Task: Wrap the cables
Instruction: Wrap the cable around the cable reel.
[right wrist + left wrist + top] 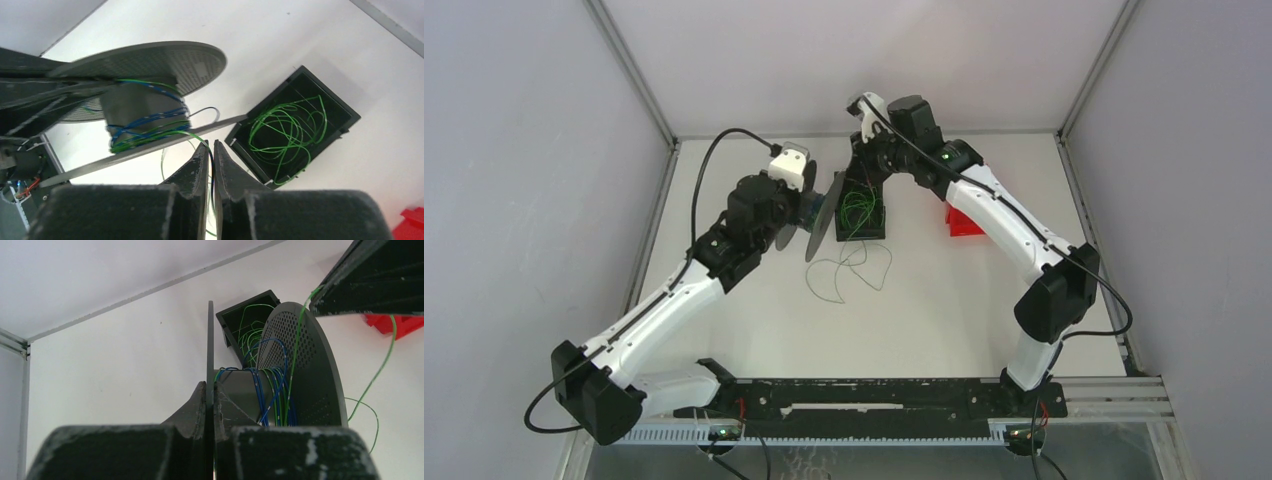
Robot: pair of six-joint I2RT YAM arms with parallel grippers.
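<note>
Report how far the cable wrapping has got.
Done: several blue and green turns sit on the spool. In hand: the left gripper clamps its flange; a strand runs through the nearly closed right gripper. Left: green cables in the black box and loose loops on the table.

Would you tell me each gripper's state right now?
Left gripper: closed on the flange of the dark grey plastic spool.
Right gripper: almost closed around a thin cable; grip cannot be told.

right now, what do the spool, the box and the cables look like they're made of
spool: dark grey matte plastic, likely; flange moulded with fine holes.
box: thin black plastic, dull sheen, probably.
cables: thin wire in smooth green or blue insulation, seemingly.
</note>
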